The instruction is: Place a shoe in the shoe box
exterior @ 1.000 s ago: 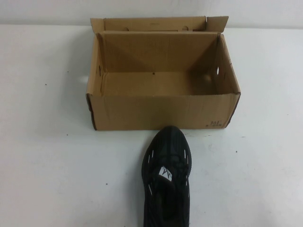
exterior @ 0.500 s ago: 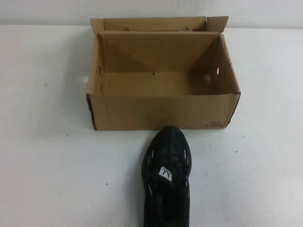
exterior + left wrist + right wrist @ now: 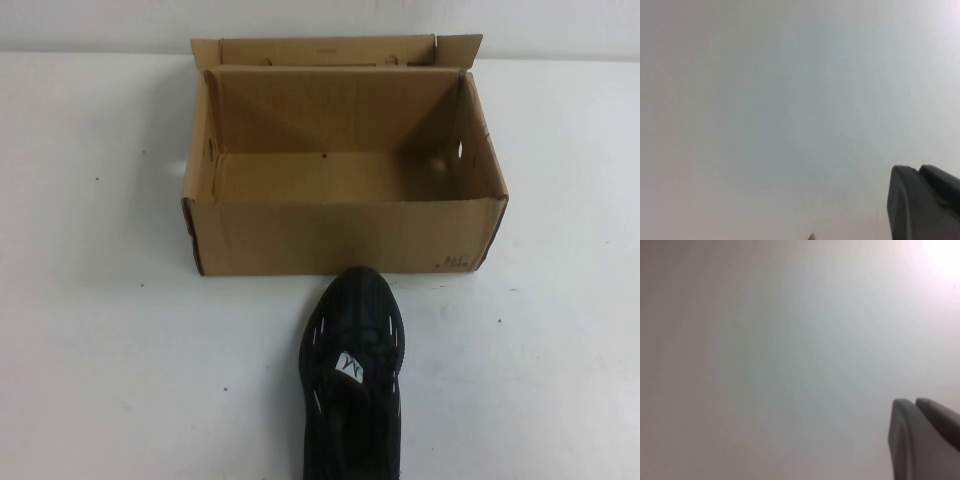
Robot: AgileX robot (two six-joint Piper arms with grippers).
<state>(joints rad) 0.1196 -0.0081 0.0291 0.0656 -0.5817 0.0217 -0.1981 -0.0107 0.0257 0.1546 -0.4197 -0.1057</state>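
Observation:
An open brown cardboard shoe box (image 3: 345,235) stands at the middle back of the white table, empty inside, its lid flap folded back. A black shoe (image 3: 352,375) with a white tongue label lies just in front of the box, toe almost touching the box's front wall, heel cut off by the near edge of the high view. Neither arm shows in the high view. My left gripper (image 3: 917,170) shows only in its wrist view, its dark fingertips together, empty, over bare white surface. My right gripper (image 3: 914,402) looks the same in its own wrist view.
The white table (image 3: 110,340) spreads to the left and right of the box and shoe. A pale wall runs along the back behind the box.

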